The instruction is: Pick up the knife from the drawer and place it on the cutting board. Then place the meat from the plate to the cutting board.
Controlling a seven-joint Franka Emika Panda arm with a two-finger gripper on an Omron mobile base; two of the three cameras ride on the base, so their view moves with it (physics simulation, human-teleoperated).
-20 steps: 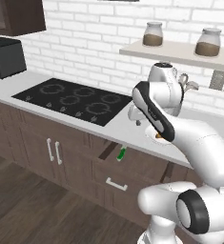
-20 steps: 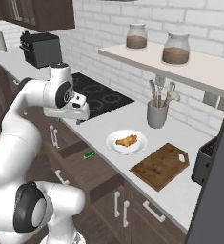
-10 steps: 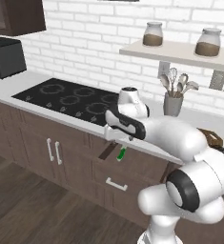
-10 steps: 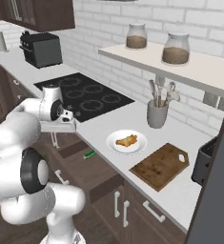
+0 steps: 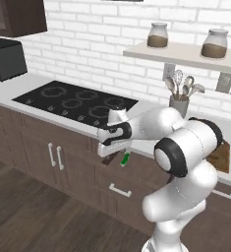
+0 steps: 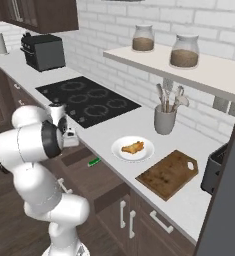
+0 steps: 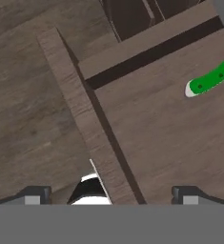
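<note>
The gripper [image 7: 111,193] hangs over the open drawer [image 7: 166,133] with its jaws spread wide and nothing between them. It sits above the drawer's front wall rather than over the knife [image 7: 209,82], so the main risk, as I judge it, is a straight descent from here: one fingertip could land on that front board, or the jaws could close on bare wood well short of the handle. A second risk is the knife's low, thin shape; a grasp across the blade end instead of the handle could let it slip or tip.

The knife lies flat on the drawer floor, toward its far right corner in the hand view, near the dark gap under the surface. In the right base view the knife [image 6: 94,161] lies to the left of the plate [image 6: 118,153]. Its long axis runs diagonally; the rounded butt of the green handle points back toward the drawer's middle, and the blade end runs out of the frame.

The cutting board [image 6: 168,173] lies on the surface just right of the plate, with the meat [image 6: 133,147] on the plate.
</note>
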